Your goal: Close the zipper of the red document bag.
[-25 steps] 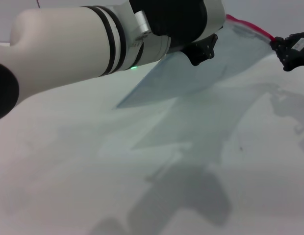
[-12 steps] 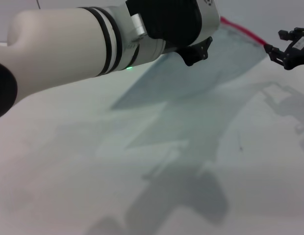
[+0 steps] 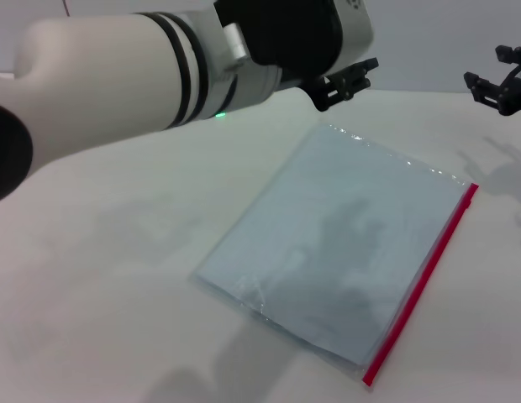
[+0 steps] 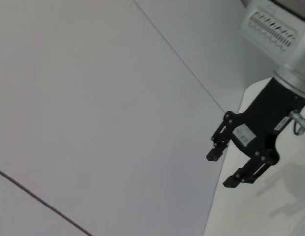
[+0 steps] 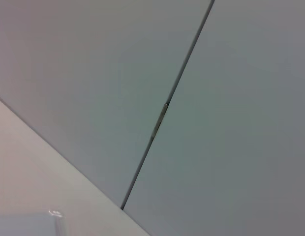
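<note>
The red document bag [image 3: 344,243] lies flat on the white table, a translucent pale blue-grey pouch. Its zipper [image 3: 424,281] is a thin red strip along the edge on the right, running from the far right corner to the near corner. My left gripper [image 3: 349,82] hangs above the bag's far corner, open and holding nothing. Farther right, the right gripper [image 3: 486,69] hovers beyond the bag's far right corner, also open and empty. The left wrist view shows the right gripper [image 4: 220,169] with its fingers spread. No gripper touches the bag.
My thick white left forearm [image 3: 118,80] crosses the upper left of the head view and hides the table behind it. A grey panelled wall [image 5: 192,98] stands behind the table's far edge. White table surface [image 3: 101,277] surrounds the bag.
The bag was held up off the table between both grippers. Both have let go, and it now lies flat. The right gripper has barely moved.
</note>
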